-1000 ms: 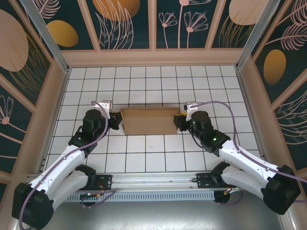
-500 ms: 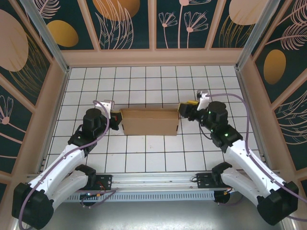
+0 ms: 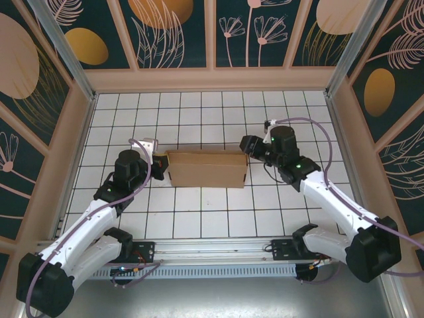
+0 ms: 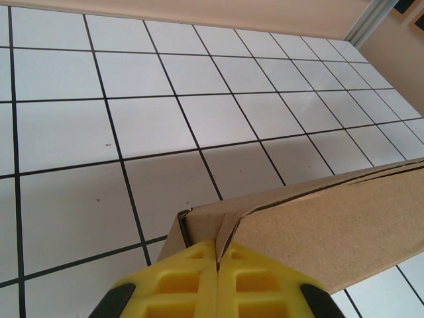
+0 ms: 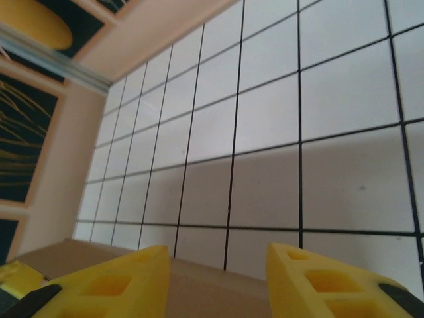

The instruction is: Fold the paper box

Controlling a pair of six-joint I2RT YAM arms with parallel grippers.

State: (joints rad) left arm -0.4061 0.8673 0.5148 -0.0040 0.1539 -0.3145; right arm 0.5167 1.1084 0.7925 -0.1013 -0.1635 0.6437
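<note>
Overhead, wrist close-ups sharing paper box

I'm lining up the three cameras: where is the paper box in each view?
Top external: the paper box lies at the centre of the floor.
Left wrist: the paper box fills the lower right.
Right wrist: the paper box is a brown strip along the bottom edge.
Shared landmark: the white tiled floor.
</note>
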